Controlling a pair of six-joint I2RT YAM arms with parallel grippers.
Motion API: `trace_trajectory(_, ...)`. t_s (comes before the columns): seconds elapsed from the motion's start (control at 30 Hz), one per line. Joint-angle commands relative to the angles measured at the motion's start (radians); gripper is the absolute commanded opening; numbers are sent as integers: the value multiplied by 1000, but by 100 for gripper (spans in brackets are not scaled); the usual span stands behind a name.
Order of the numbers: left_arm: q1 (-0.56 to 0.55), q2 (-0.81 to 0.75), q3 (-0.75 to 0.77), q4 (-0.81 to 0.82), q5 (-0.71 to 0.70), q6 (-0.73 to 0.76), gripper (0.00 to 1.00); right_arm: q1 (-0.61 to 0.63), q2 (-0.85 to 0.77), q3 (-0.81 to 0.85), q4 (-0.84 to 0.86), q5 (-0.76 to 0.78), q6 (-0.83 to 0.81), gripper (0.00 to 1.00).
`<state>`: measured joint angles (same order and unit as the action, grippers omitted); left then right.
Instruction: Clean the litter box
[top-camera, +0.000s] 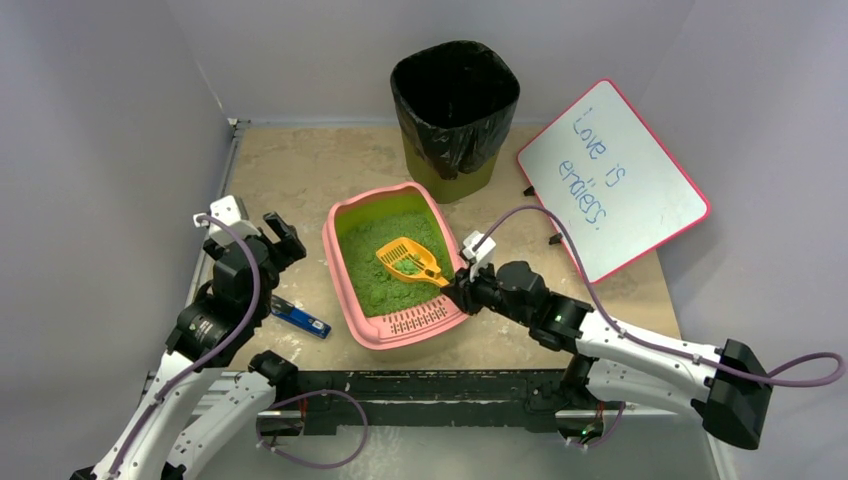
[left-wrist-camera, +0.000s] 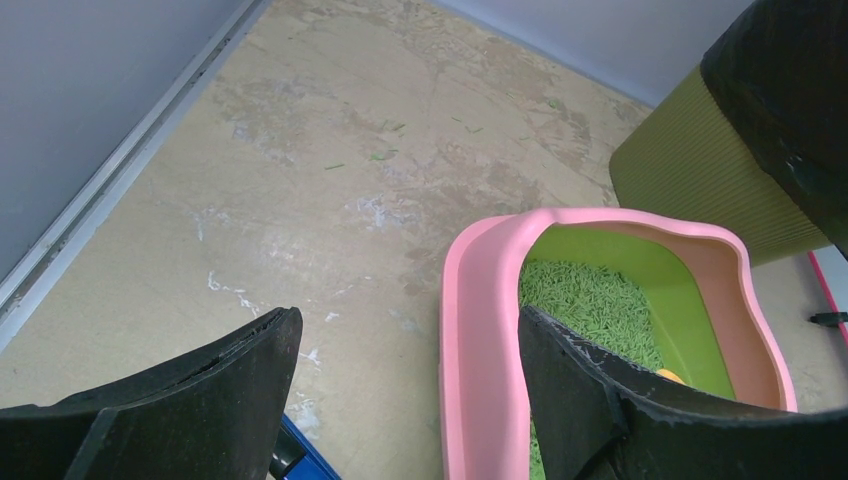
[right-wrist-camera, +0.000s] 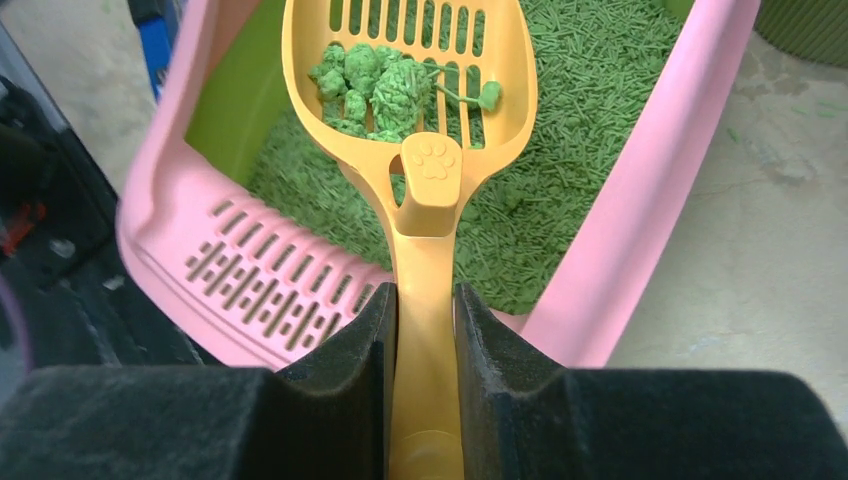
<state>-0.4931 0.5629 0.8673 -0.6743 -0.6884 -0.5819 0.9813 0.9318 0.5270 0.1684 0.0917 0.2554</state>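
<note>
The jaws of the right arm (top-camera: 560, 315) are clamped tight on the handle of an orange-yellow slotted plastic scoop (right-wrist-camera: 425, 270). The scoop's head sits low over the green granular litter (right-wrist-camera: 590, 70); whether it touches the litter I cannot tell. A small heap of green clumps (right-wrist-camera: 375, 85) rests in the head.

The shallow pink plastic litter box (top-camera: 337, 270) lies on the beige table (top-camera: 290, 170) between the two arms, with its slotted grate lip toward their bases. A tall olive bin lined with a black bag (top-camera: 455, 110) stands just beyond the box's far end.

The jaws of the left arm (top-camera: 215, 300) stand wide apart and hold nothing. They hover just left of the box's pink rim, above the table and near a small blue object (top-camera: 300, 318).

The step in hand looks like scooping: a load is gathered and waits to be carried out. The next move calls for lifting the scoop while keeping its head level, so the clumps do not roll off the front. It then has to swing over the far rim to the bin's mouth before tipping. The bin stands taller than the box, so the lift must clear its edge.
</note>
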Motion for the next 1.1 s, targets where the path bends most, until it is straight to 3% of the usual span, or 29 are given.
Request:
trace_trajectory(0.0, 2, 7, -3, 44, 6, 10, 79, 0, -37, -37, 120, -10, -285, 0)
trace_trajectory(0.17, 2, 9, -3, 43, 9, 11, 79, 0, -66, -37, 178, 31, -520, 0)
trace_trajectory(0.23, 2, 8, -4, 47, 8, 12, 79, 0, -54, -6, 154, 93, -592, 0)
trace_trajectory(0.47, 2, 19, -1, 48, 18, 20, 79, 0, -8, 71, 73, 62, -967, 0)
trace_trajectory(0.7, 2, -2, -5, 51, 17, 14, 79, 0, 1, 86, 106, 61, -1154, 0)
trace_trajectory(0.87, 2, -2, -6, 53, 19, 17, 79, 0, 3, 58, 161, 33, -1085, 0)
trace_trajectory(0.93, 2, -1, -7, 53, 21, 16, 79, 0, 8, 44, 220, 35, -931, 0)
trace_trajectory(1.07, 2, -2, -6, 53, 21, 17, 79, 1, 51, 104, 124, 60, -530, 0)
